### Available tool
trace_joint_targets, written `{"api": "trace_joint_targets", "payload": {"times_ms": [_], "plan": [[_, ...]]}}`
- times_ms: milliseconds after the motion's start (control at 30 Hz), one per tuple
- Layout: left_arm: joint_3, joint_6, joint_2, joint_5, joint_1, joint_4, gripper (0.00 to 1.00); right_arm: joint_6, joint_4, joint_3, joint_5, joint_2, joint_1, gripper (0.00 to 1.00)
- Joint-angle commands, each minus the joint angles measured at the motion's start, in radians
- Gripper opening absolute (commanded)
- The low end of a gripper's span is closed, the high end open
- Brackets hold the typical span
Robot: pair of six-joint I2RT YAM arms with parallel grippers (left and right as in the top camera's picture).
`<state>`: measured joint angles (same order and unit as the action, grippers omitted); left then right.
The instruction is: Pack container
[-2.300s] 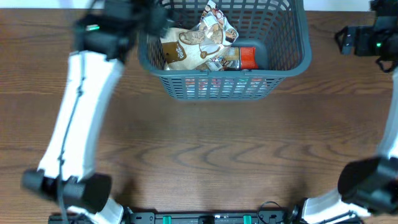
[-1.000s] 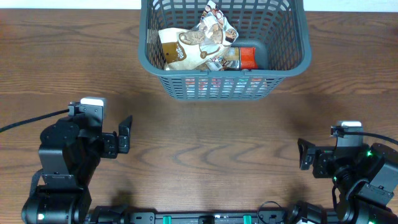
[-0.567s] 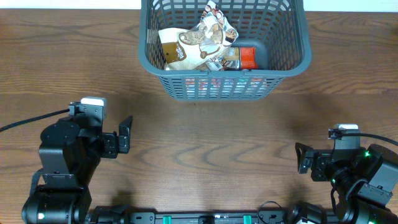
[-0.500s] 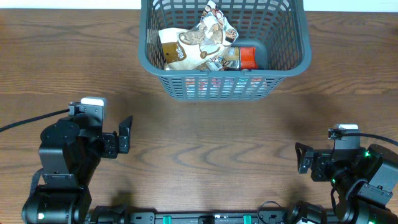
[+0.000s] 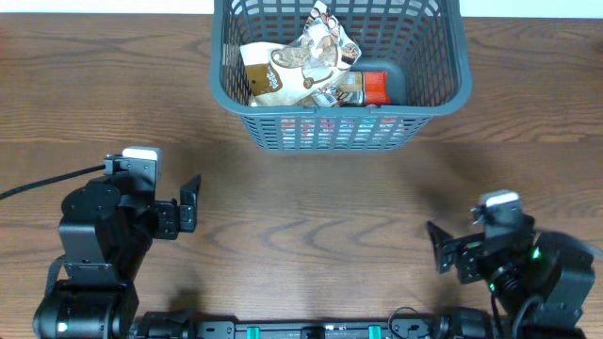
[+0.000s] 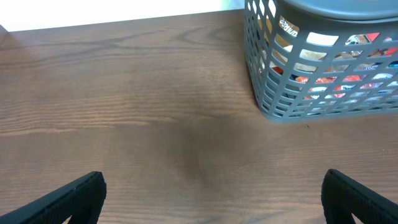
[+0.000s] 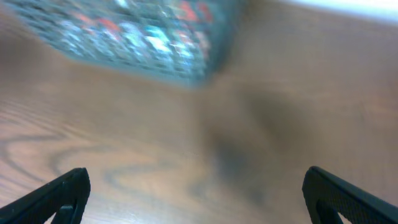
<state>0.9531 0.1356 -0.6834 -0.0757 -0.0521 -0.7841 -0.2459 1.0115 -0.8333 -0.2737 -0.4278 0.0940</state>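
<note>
Your left gripper (image 6: pixel 214 202) has its jaws spread wide with nothing between them; in its wrist view the two dark fingertips (image 6: pixel 74 196) sit at the bottom corners and only bare wood shows in the gap. Your right gripper (image 7: pixel 199 199) is just as wide and just as empty, though its wrist view is blurred and gives you little more than the two finger ends and a smear of lattice at the top.

From overhead, both grippers are held well above the near half of the table (image 5: pixel 311 217), the left one at the near-left and the right one at the near-right, each well apart from the container (image 5: pixel 339 127).

The container stands upright at the far middle of the table, its top edge cut off by the frame. It is a grey-blue basket with slotted walls.

Inside it you can see a brown and white packet (image 5: pixel 268 77) towards the left, a patterned packet (image 5: pixel 325 42) lying tilted over it, and a red packet (image 5: pixel 376 88) against the right side of the floor.

A black cable (image 5: pixel 38 185) trails off the left edge beside the left arm
</note>
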Motion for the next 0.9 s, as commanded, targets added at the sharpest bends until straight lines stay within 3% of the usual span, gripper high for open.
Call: {"api": "trace_joint_targets", "payload": {"times_ms": [0, 233, 433, 867], "plan": [[-0.005, 0.017, -0.001, -0.011, 0.006, 0.000, 0.99, 0.003, -0.095, 0.074, 0.020, 0.095, -0.129, 0.99], [-0.005, 0.017, -0.001, -0.011, 0.006, 0.000, 0.99, 0.006, -0.533, 0.402, 0.069, 0.270, -0.243, 0.99], [-0.005, 0.017, -0.001, -0.011, 0.006, 0.000, 0.99, 0.006, -0.913, 0.642, 0.189, 0.315, -0.258, 0.99], [-0.005, 0.017, -0.001, -0.011, 0.006, 0.000, 0.98, 0.063, -0.992, 0.829, 0.356, 0.409, -0.258, 0.99]]}}
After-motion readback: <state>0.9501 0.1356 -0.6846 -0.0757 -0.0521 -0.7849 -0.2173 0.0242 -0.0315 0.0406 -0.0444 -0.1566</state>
